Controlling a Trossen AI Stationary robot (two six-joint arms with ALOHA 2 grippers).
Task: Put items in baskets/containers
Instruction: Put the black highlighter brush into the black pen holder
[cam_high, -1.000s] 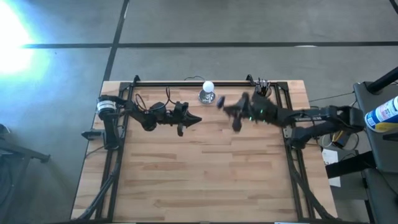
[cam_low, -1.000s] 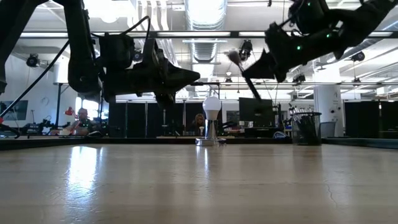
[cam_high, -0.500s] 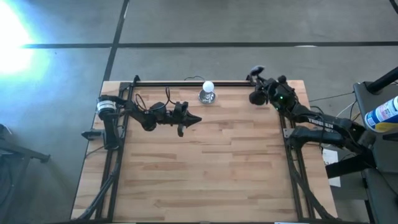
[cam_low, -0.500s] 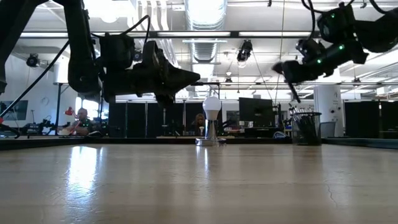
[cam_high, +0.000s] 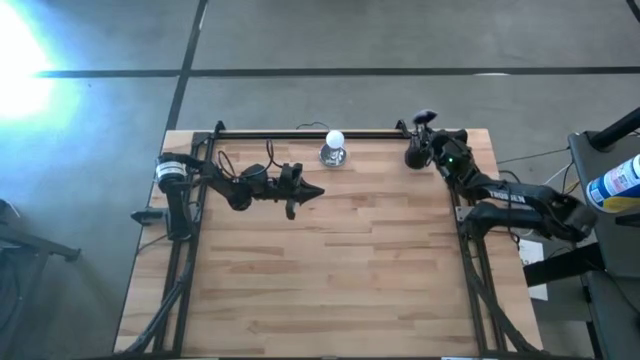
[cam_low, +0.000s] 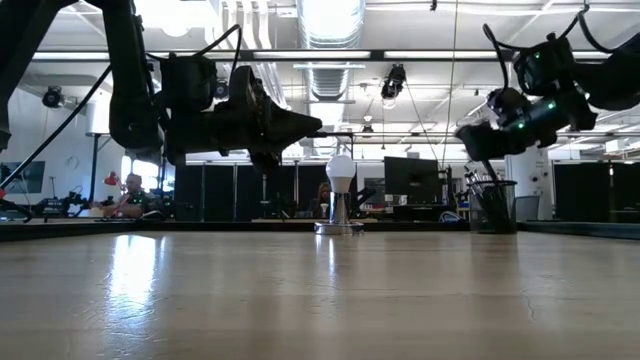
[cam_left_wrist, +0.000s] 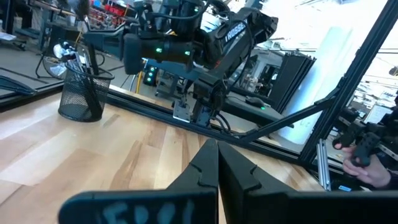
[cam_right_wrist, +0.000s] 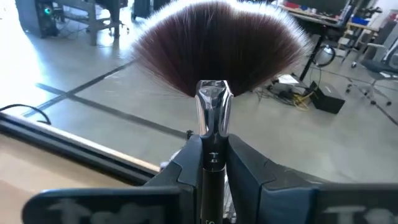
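The right gripper (cam_high: 424, 140) sits at the upper right of the high view, at the table's (cam_high: 330, 260) back edge, w/ its jaws clamped on the black handle of the fan brush (cam_right_wrist: 214, 56). The right wrist view shows the handle pinched between the two fingers (cam_right_wrist: 249, 171) and the fan head spread wide past them. In the low view that gripper (cam_low: 490, 135) hangs at upper right, directly above the black mesh cup (cam_low: 491, 205), which already holds several brushes standing handle-down or so; exact count can't be told.

The step in hand looks like the drop into the cup. To do it well, the arm probably needs to:
- tip the brush so the handle end points down and the fan head stays up
- centre the handle tip over the cup mouth, clear of the brushes already inside
- lower till the tip is below the rim, then let go, not before
- lift straight up so the fingers don't snag other handles or tip the light cup

Main risk: the handle catches the rim or other brushes and the cup topples.

The left gripper (cam_high: 300, 192) waits mid-left in the high view, jaws together, holding nothing. The silver stand w/ white ball (cam_high: 334, 148) sits at top centre, well apart from the cup.
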